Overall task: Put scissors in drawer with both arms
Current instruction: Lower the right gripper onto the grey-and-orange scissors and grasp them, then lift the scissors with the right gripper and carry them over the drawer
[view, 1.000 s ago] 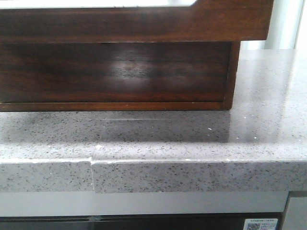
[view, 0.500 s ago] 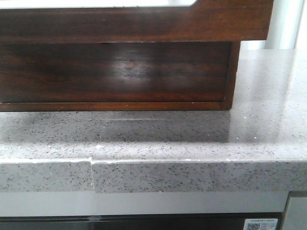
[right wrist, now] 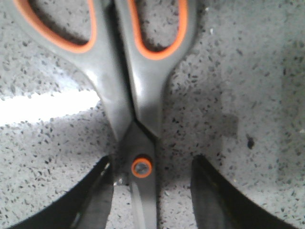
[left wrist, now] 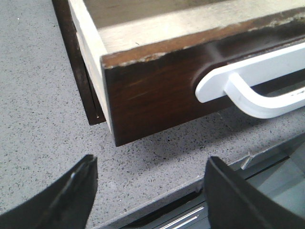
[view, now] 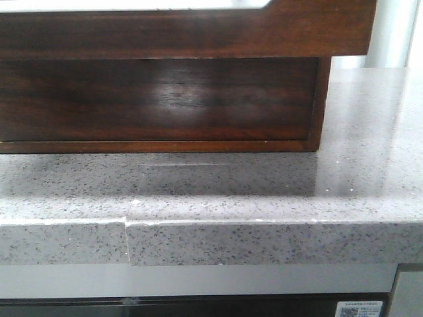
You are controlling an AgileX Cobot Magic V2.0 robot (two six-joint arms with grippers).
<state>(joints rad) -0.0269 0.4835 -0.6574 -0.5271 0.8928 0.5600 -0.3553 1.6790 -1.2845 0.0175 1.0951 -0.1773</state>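
The right gripper (right wrist: 147, 191) has its two dark fingers (right wrist: 95, 200) spread apart on either side of the scissors (right wrist: 138, 119), right around the orange pivot screw (right wrist: 142, 167). I can't tell if the fingers actually touch the metal. The scissors lie flat on the speckled grey counter (right wrist: 257, 95), grey handles with orange-lined loops running to the top of that frame.

The left gripper (left wrist: 150, 191) is also wide open, holding nothing, hanging over the counter edge just in front of the drawer (left wrist: 152, 90). The drawer is pulled out, dark reddish-brown, chipped along its top edge, with a white handle (left wrist: 252, 90) in the upper right of that frame.

In the front view the drawer (view: 198, 30) fills the top, sticking out over the cabinet body (view: 158, 99) below it, which sits on the counter (view: 264, 198). There's a small white sticker (view: 359, 309) at the lower right corner, print too tiny to read.
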